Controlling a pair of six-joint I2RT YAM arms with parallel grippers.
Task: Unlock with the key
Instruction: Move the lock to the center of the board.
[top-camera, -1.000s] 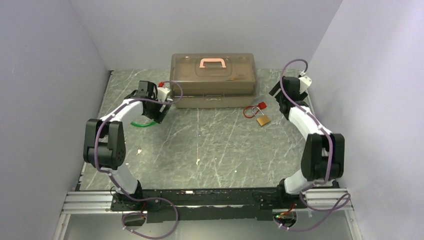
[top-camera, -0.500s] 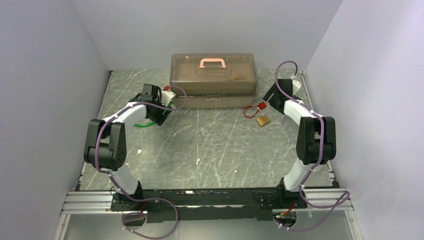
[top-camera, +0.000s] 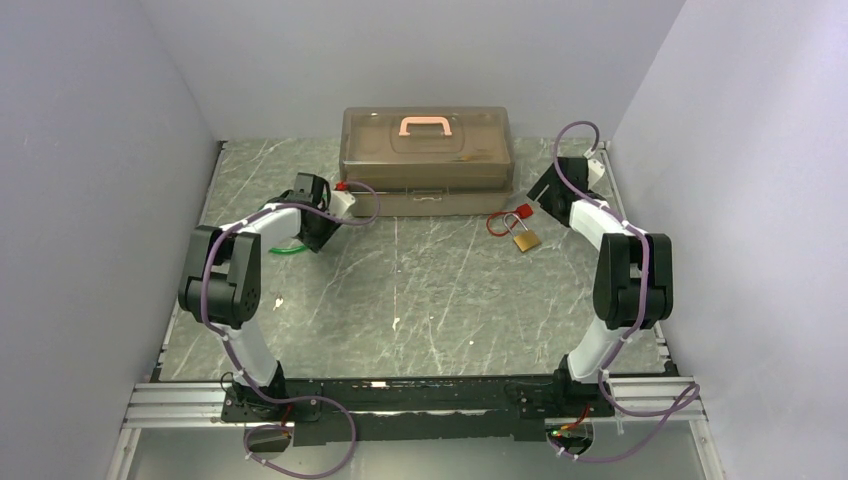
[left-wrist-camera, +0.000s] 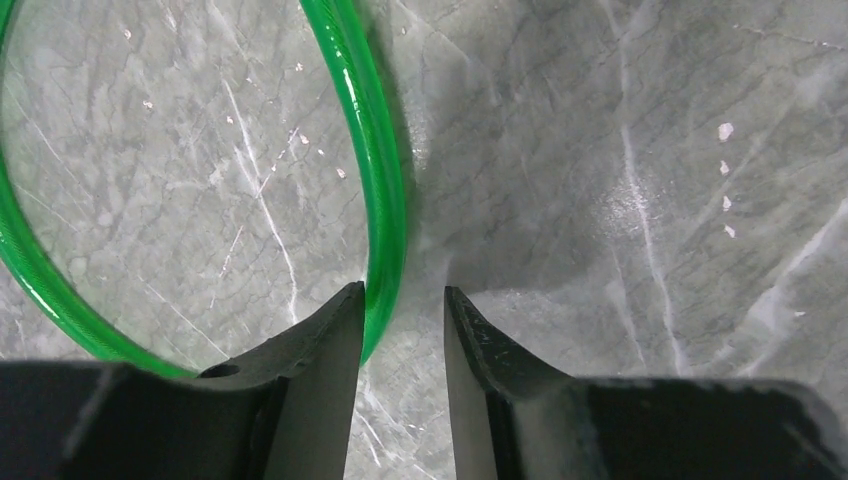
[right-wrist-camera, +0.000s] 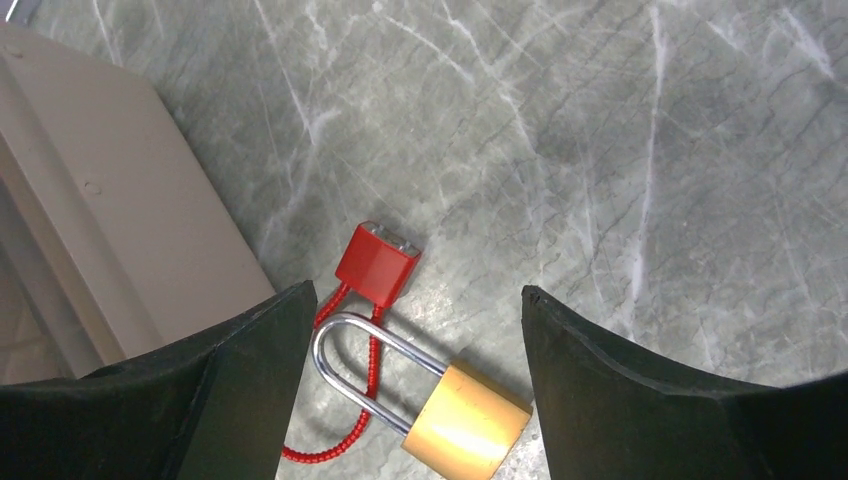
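The small brass padlock (right-wrist-camera: 465, 410) lies on the marble table, its steel shackle looped by a red wire with a red square tag (right-wrist-camera: 375, 262). My right gripper (right-wrist-camera: 415, 290) hovers open above it, one finger on each side; from above it (top-camera: 535, 203) sits just right of the padlock (top-camera: 526, 240). My left gripper (left-wrist-camera: 403, 290) is low over the table by a green cable loop (left-wrist-camera: 385, 200). Its jaws stand a narrow gap apart with part of the cable between them. The cable runs under the left fingertip's inner edge. The key is out of view.
A brown translucent box (top-camera: 427, 150) with a pink handle stands at the back centre, its corner (right-wrist-camera: 90, 220) close to my right gripper's left finger. The green cable (top-camera: 280, 248) lies left of the box. Walls close in on both sides.
My left gripper has dropped toward the table by the green cable and its jaws have narrowed a lot. The right arm swung in toward the padlock, then held still.
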